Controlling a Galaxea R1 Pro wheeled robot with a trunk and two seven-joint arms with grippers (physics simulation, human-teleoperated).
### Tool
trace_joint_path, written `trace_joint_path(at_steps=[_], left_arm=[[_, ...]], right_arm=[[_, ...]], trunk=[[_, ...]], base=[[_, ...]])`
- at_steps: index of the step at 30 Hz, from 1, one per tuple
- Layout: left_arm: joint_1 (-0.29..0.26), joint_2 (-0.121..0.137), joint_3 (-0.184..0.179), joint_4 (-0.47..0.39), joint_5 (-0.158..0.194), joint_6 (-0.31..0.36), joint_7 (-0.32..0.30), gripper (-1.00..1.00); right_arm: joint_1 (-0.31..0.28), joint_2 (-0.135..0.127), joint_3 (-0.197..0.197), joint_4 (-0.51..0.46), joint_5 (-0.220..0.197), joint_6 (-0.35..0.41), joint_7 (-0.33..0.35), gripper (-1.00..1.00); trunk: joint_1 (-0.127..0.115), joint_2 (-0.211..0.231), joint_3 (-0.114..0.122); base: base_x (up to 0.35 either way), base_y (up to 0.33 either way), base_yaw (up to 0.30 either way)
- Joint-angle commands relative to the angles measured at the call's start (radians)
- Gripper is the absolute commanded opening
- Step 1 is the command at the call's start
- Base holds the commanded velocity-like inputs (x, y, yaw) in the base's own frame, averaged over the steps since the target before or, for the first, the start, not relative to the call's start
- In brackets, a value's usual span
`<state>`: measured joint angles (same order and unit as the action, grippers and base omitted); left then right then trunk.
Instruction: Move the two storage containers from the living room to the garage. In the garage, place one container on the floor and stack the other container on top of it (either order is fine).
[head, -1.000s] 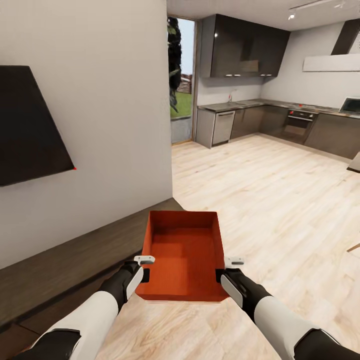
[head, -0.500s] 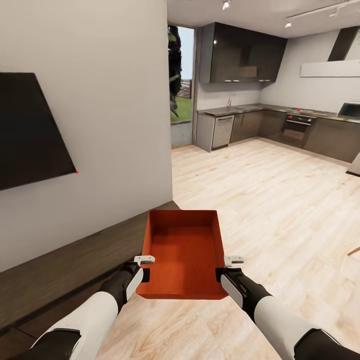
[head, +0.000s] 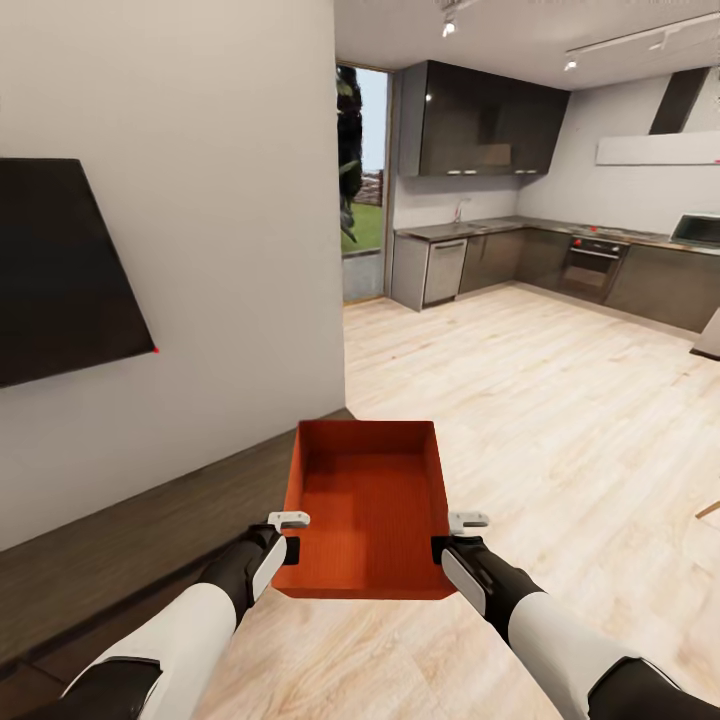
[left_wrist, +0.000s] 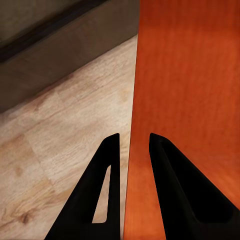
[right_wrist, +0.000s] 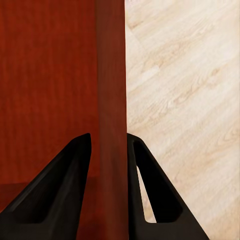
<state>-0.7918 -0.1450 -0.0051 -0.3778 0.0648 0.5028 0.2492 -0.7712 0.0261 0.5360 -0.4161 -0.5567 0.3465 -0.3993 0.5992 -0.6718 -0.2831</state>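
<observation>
L gripper (head: 287, 545) is clamped on the left wall of the storage container (head: 367, 505); in the left wrist view its two dark fingers (left_wrist: 107, 195) straddle the orange wall edge, one inside, one outside. R gripper (head: 447, 548) is likewise clamped on the right wall, fingers (right_wrist: 65, 192) on either side of the rim (right_wrist: 111, 100) in the right wrist view. Container is held level btwn both arms, open top up, empty, above the light wood plank floor (head: 560, 430). Just left of it runs a long dark low cabinet (head: 130, 540) along a white wall w/ a black TV (head: 60, 270). Further ahead: glass door (head: 362, 185) to outside, dark kitchen cabinets (head: 480, 120), dishwasher (head: 443, 268), oven (head: 592, 262).
</observation>
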Motion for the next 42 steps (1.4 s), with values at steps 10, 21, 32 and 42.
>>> trace_joint_path(at_steps=[10, 21, 32, 42], left_arm=[[0.000, 0.001, -0.006, -0.001, -0.028, 0.012, 0.028, -1.00], [0.000, 0.001, -0.006, -0.001, -0.028, 0.013, 0.028, -1.00], [0.000, 0.001, -0.006, -0.001, -0.028, 0.013, 0.028, -1.00], [0.000, 0.001, -0.007, -0.001, -0.028, 0.012, 0.028, -1.00]], right_arm=[[-0.002, -0.002, 0.001, -0.003, 0.011, 0.006, -0.010, -1.00], [-0.002, -0.002, 0.001, -0.003, 0.011, 0.006, -0.010, -1.00], [-0.002, -0.002, 0.001, -0.003, 0.011, 0.006, -0.010, -1.00], [-0.002, -0.002, 0.001, -0.003, 0.011, 0.006, -0.010, -1.00]], trunk=[[0.000, -0.001, 0.014], [0.000, -0.001, 0.031], [0.000, -0.001, 0.049], [0.000, -0.001, 0.064]], base=[[0.000, 0.000, 0.000], [0.000, 0.000, 0.000], [0.000, 0.000, 0.000], [0.000, 0.000, 0.000]])
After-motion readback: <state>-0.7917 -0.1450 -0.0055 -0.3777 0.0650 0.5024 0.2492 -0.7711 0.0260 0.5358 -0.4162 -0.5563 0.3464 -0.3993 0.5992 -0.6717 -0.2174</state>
